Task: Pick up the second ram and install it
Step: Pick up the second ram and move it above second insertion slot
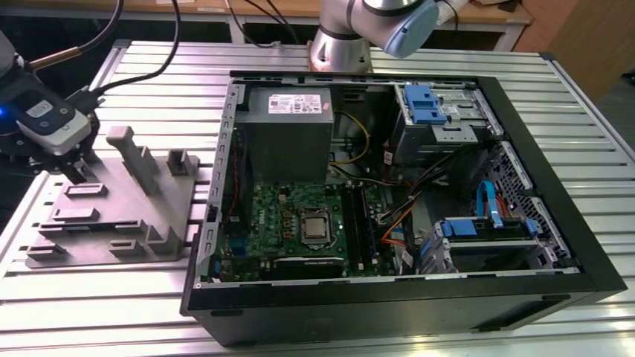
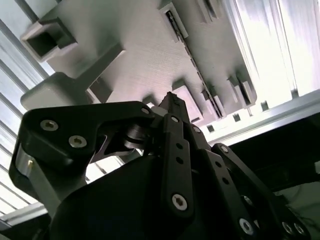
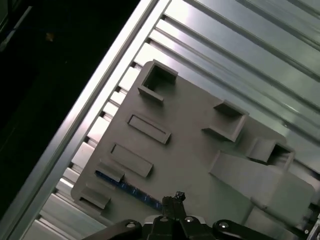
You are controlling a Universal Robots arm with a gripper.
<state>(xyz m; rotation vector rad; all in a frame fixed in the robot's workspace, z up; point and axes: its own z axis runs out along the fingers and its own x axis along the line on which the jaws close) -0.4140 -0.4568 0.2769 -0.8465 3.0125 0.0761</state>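
Exterior view: we see the gripper [image 1: 71, 169] over the grey holder tray [image 1: 159, 223], at the tray's edge farthest from the open PC case [image 1: 397, 305], on the exterior view's left. The tray lies on the slotted aluminium table [image 1: 100, 297].

In both wrist views the gripper's tips [image 3: 177, 196] appear pressed together with nothing lifted. They do not touch the tray.

The second ram [image 3: 125, 187] lies in a long slot of the tray. In the first wrist view it shows as a blue strip that ends just beside the gripper tips.

Around it: a tall slanted post [image 1: 129, 152] and a small square socket [image 1: 178, 160] rise from the tray near the gripper.

The case's side wall [image 1: 223, 186] stands between the tray and the motherboard [image 1: 278, 216]. The grey power supply [image 1: 288, 126] sits above the board.
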